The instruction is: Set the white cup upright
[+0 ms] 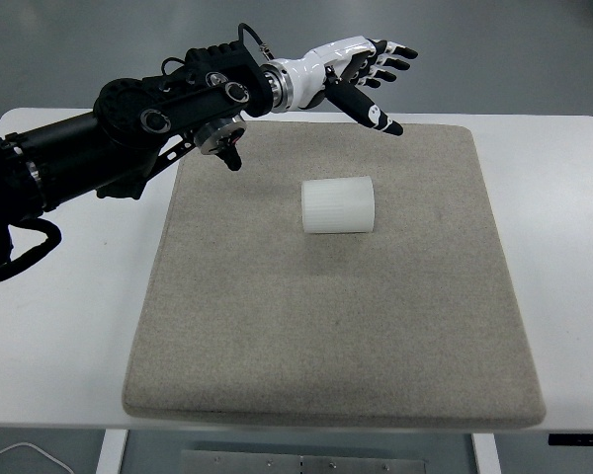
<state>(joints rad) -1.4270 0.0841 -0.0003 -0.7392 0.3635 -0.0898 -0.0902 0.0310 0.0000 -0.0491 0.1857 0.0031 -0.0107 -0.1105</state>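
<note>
The fingers of the left hand are spread wide and hold nothing, the thumb jutting down toward the far edge of the grey mat while the black arm reaches in from the left across the white counter. The white cup lies on its side near the middle of the mat's far half, its axis running left to right, nearer than the hand and well apart from it. To my eye the step in hand is the approach. It looks wise to bring the hand down over the cup's ribbed wall from behind, keep the fingers wide until they straddle it, then close gently, since a cup lying like that will likely roll if nudged. No right hand shows anywhere.
</note>
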